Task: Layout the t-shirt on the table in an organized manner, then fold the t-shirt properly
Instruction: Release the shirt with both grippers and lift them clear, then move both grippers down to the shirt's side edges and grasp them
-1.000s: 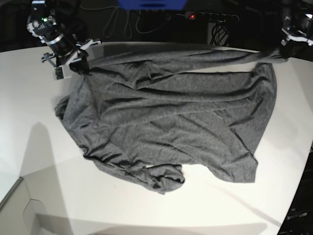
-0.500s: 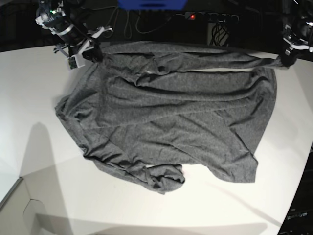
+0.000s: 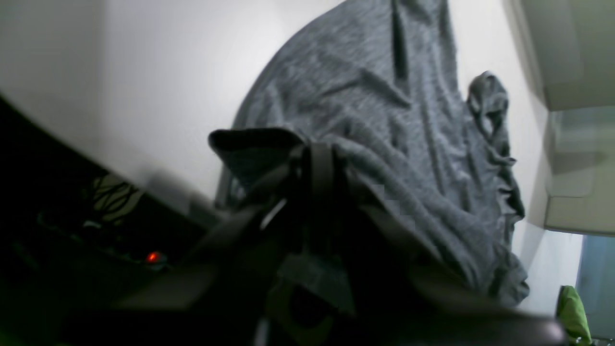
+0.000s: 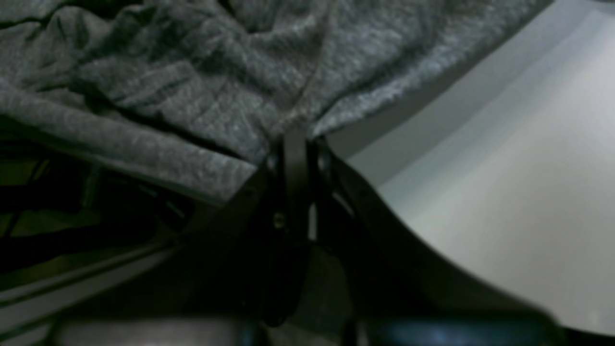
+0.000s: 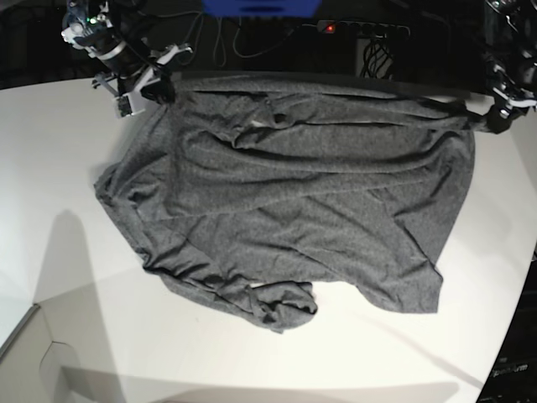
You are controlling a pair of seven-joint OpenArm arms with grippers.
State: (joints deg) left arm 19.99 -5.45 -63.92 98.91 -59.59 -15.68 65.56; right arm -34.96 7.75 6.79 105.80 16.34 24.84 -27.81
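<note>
Plain unlabelled t-shirt (image 5: 294, 193); white table (image 5: 59, 168)

Both arms are black; the right arm (image 5: 107, 44) has silver bands, white brackets and a green light, with slim black fingers (image 4: 293, 158).

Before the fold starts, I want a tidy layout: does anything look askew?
Yes. The heathered dark grey knit t-shirt lies crooked and wrinkled, one sleeve bunched at the near hem on the white table.
</note>
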